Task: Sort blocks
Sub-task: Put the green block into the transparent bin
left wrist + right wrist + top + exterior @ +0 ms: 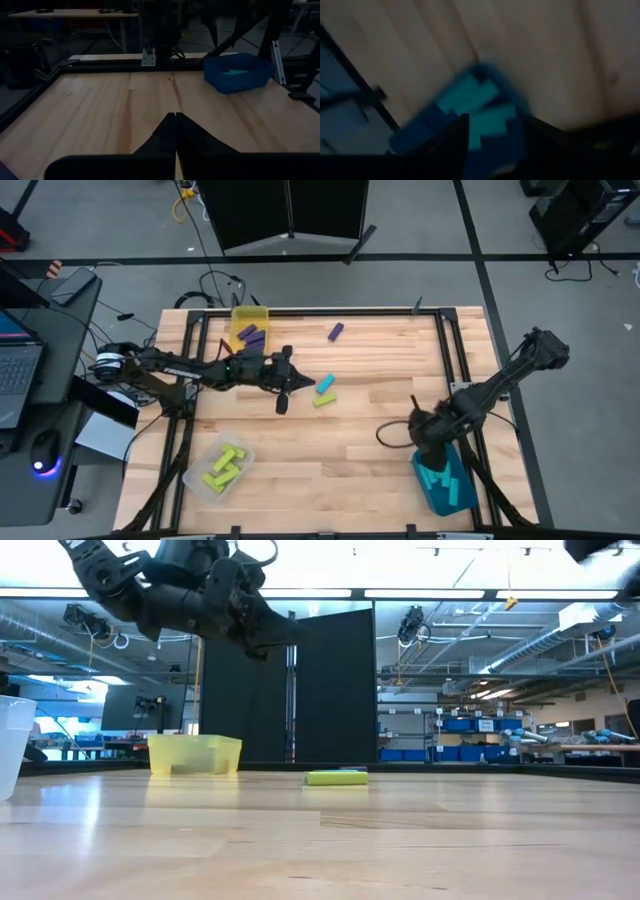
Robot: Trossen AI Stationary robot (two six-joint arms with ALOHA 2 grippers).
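Note:
My left gripper (300, 380) hangs shut over the table's middle, above the wood (175, 120), with nothing in it. Just to its right lie a cyan block (326, 384) and a yellow-green block (323, 400), flat on the table; the low view shows the yellow-green one (336, 777). A purple block (336, 332) lies near the far edge. My right gripper (432, 445) points down over the blue bin (445, 485) at the near right. Its fingers stand apart above the cyan blocks (475, 115) in that bin, holding nothing.
A yellow bin (250, 326) with purple blocks stands at the far left. A clear bin (220, 470) with yellow-green blocks stands at the near left. A dark metal frame (440, 315) runs around the table. Bare wood lies between the bins.

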